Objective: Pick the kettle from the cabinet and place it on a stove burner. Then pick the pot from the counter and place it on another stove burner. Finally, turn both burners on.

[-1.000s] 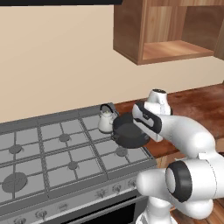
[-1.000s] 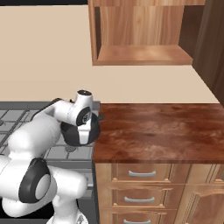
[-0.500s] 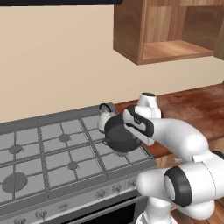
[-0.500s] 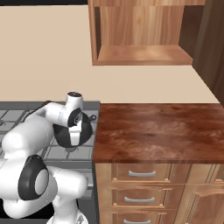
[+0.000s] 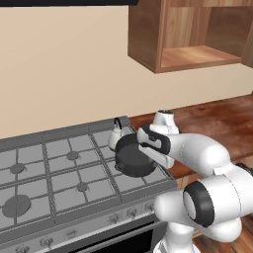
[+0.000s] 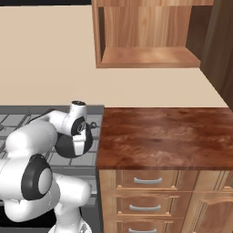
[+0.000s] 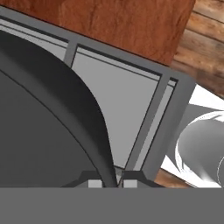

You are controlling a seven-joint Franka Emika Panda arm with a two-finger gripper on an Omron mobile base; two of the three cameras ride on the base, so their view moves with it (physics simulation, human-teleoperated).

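Kettle (image 5: 117, 135) crowds pot (image 5: 133, 157) at rear; stove (image 5: 44, 173) left side open.

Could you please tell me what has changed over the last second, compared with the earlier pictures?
The gripper, shut on the rim of the pot, has carried it leftward from the stove's counter-side edge to above the front right grate, just in front of the kettle. The kettle was nudged slightly left and turned; the cabinet and the counter stayed as they were.
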